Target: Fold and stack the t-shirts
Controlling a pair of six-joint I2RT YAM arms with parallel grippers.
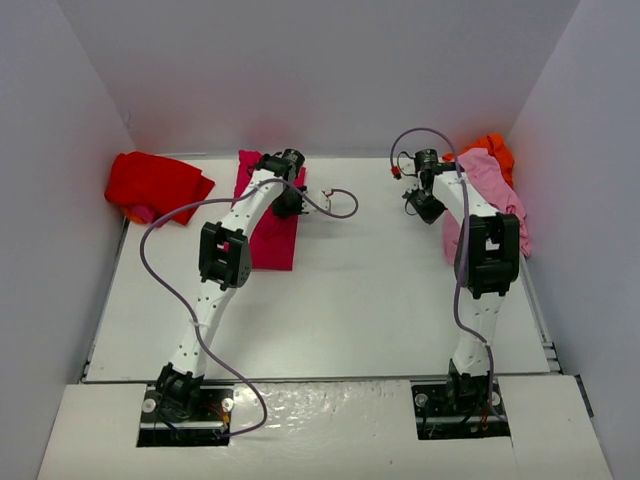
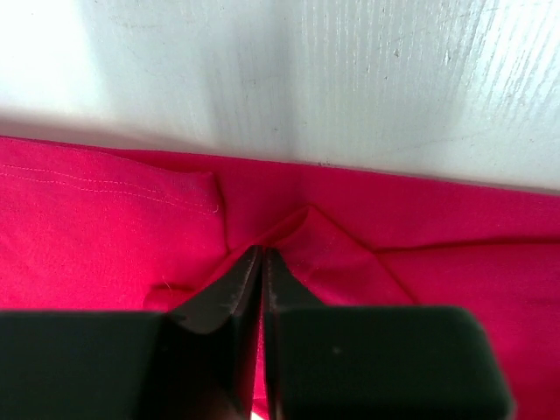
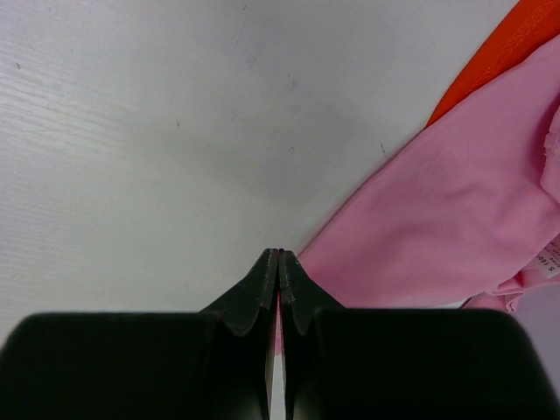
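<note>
The crimson-magenta t-shirt (image 1: pixel 272 243) lies folded into a narrow strip at the back left of the table. My left gripper (image 1: pixel 291 204) is at its right long edge. In the left wrist view this gripper (image 2: pixel 262 252) is shut on a raised pinch of the crimson cloth (image 2: pixel 105 227), and creases run to the tips. My right gripper (image 1: pixel 424 207) is shut, with its tips (image 3: pixel 278 254) at the edge of the pale pink t-shirt (image 3: pixel 455 219). That cloth lies smooth only near the tips. The pink shirt (image 1: pixel 503 197) is heaped at the back right on the orange t-shirt (image 1: pixel 495 150). The bright red t-shirt (image 1: pixel 155 183) is bunched at the back left.
White walls close in the table (image 1: pixel 370 290) at the back and both sides. Loose cables arc beside each arm, one (image 1: pixel 335 205) right of the left gripper. The orange cloth (image 3: pixel 494 61) shows at the top right of the right wrist view.
</note>
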